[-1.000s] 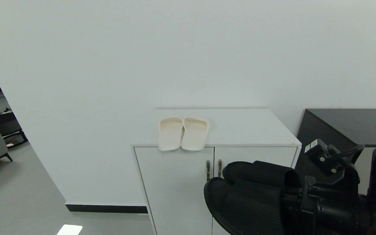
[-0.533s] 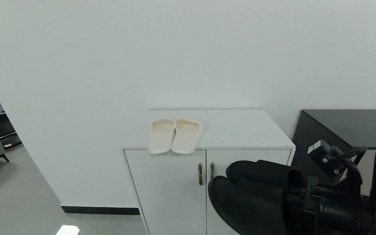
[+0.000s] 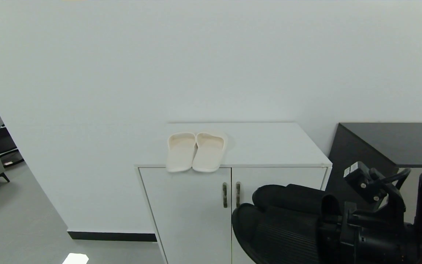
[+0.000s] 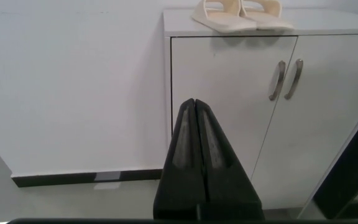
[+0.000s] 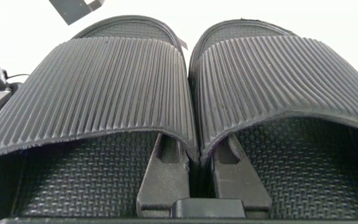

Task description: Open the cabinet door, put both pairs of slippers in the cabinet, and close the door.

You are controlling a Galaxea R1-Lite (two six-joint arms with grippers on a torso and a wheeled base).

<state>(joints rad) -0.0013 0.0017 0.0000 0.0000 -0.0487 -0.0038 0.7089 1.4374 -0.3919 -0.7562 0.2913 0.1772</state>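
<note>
White wall point(image 3: 196, 55) behind, grey floor point(image 3: 20, 220) off to the left, and the white cabinet point(image 3: 269, 146) stands against that wall with both doors shut, left door point(image 3: 189, 212) and right door point(image 3: 280, 176), the two handles point(image 3: 225, 195) side by side at the middle. Up on top, at the near left edge, the cream slippers point(image 3: 195, 151) sit as a pair, ends poking just over the front. Now the right pincer point(image 5: 199, 168): one finger inside each shoe, clamped on the touching inner walls of the black slippers point(image 3: 288, 216), held in front of the right door. The left pincer point(image 4: 196, 137) is pressed together, gripping nothing, facing the left door.
</note>
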